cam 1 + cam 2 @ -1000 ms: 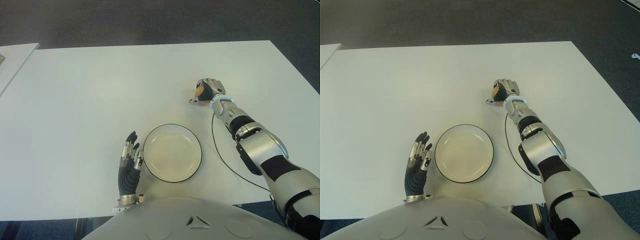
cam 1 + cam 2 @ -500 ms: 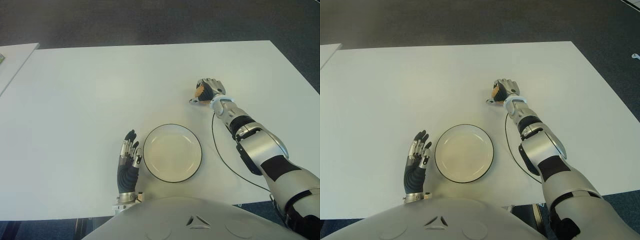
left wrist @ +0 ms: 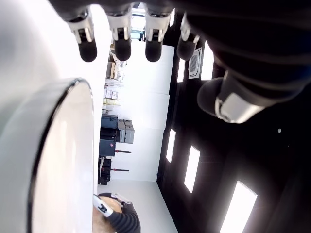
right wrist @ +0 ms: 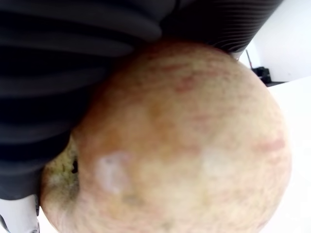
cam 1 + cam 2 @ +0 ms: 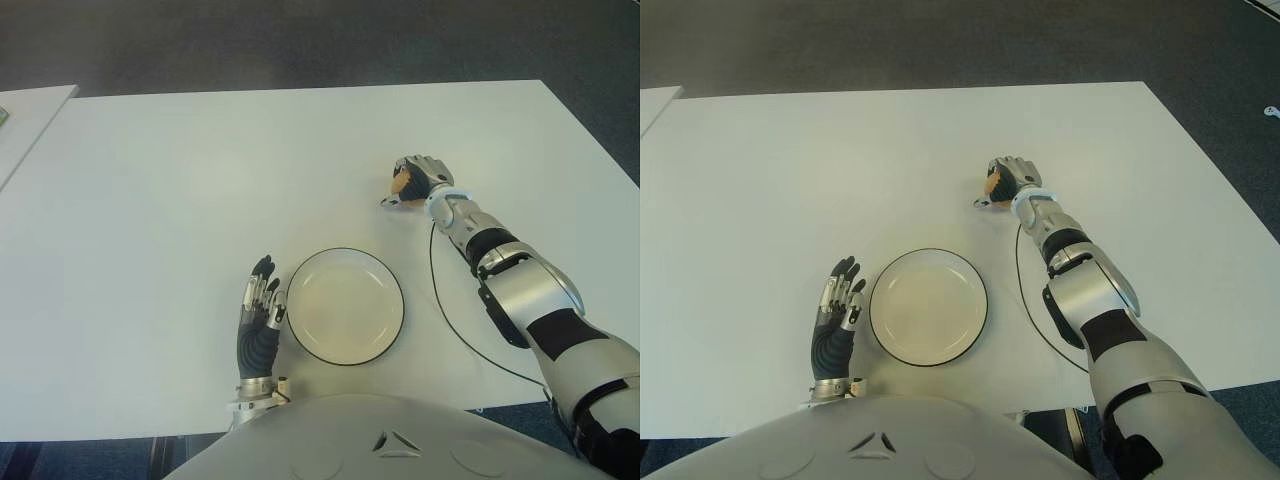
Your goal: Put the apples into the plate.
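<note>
My right hand (image 5: 415,178) is out on the white table (image 5: 180,200), beyond the plate and to its right, with the fingers curled around a yellow-red apple (image 5: 400,184). In the right wrist view the apple (image 4: 180,141) fills the frame, pressed against the dark palm. A white plate (image 5: 345,305) with a dark rim sits near the front edge and holds nothing. Just left of the plate is my left hand (image 5: 260,320), fingers straight and relaxed, holding nothing. The left wrist view shows its fingertips (image 3: 121,48) above the plate's rim (image 3: 82,97).
A thin black cable (image 5: 440,310) loops over the table from my right forearm toward the front edge. Another white table's corner (image 5: 30,110) shows at the far left. Dark floor lies beyond the table's far edge.
My right hand with the apple has stayed in place and the wrist has turned a little. The left hand has barely moved.
</note>
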{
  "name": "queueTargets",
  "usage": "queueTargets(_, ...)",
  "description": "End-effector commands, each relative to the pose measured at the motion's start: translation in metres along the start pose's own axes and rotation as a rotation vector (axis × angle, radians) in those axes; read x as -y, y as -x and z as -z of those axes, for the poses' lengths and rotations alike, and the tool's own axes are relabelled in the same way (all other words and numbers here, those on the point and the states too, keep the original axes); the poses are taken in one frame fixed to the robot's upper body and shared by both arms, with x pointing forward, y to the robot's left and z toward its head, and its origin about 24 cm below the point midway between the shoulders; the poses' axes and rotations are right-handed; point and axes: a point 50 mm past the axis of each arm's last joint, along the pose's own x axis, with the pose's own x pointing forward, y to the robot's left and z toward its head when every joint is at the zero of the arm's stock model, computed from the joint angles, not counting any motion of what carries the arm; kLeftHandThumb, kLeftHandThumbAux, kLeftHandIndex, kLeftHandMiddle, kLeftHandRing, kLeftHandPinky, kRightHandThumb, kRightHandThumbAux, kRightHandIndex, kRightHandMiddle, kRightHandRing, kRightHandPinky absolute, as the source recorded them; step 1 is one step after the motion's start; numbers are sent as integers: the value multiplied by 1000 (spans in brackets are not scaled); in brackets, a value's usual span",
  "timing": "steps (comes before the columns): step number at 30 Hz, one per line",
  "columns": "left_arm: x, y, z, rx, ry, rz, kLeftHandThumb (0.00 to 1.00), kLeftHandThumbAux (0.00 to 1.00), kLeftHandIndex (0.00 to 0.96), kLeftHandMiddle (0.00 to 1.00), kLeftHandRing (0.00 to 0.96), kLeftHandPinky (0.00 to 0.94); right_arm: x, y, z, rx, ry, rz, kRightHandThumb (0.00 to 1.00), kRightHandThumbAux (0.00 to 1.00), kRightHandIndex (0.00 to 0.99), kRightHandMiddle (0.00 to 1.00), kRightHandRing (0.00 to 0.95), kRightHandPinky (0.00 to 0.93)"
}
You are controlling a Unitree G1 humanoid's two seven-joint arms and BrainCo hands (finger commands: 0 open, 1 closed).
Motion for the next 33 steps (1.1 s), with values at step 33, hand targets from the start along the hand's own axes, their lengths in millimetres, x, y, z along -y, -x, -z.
queueTargets(33,-1,-18,12,27,26,-12,106,531,69,23,11,55,59,29,-58,562,-49,126,737,709,440,866,847,835)
